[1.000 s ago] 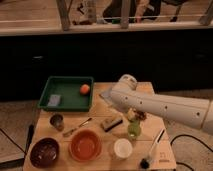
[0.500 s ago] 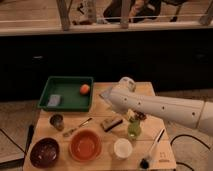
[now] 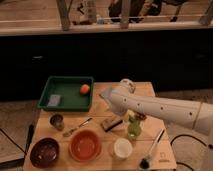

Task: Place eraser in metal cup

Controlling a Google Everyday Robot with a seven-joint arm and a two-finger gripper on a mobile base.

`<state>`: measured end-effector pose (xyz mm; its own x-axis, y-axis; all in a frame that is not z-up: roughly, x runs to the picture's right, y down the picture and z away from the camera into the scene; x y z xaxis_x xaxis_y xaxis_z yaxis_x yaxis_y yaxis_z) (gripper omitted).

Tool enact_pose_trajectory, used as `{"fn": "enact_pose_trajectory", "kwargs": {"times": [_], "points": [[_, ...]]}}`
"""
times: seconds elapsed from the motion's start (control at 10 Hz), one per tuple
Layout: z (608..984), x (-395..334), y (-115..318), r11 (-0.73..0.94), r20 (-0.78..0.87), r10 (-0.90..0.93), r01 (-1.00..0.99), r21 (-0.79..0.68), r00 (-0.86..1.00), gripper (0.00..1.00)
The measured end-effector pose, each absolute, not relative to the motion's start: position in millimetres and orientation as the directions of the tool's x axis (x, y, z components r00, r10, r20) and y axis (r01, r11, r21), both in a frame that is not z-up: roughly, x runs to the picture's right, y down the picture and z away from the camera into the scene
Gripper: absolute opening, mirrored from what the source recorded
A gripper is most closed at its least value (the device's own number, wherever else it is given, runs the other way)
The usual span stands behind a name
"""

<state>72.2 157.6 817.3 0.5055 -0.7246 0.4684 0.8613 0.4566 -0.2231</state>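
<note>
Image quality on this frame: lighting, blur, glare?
Camera view: dim warm light, overall soft blur, dark beyond the table. Camera view: white arm brightest, no hard glare; end effector at its left tip near the green tray, edges smeared; metal cup and eraser low-contrast.

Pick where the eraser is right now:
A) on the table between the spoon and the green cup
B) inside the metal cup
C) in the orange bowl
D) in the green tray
A: the eraser lies on the table between the spoon and the green cup, apart from the metal cup; the gripper, at the arm's tip by the green tray's right edge, holds nothing.
</note>
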Motion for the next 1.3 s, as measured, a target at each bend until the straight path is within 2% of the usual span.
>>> {"fn": "enact_pose_trajectory", "kwargs": {"times": [1.3], "points": [[837.8,56.0,179.7,0.521,0.528,-0.649,0.826,-0.215,0.547,0.8]]}}
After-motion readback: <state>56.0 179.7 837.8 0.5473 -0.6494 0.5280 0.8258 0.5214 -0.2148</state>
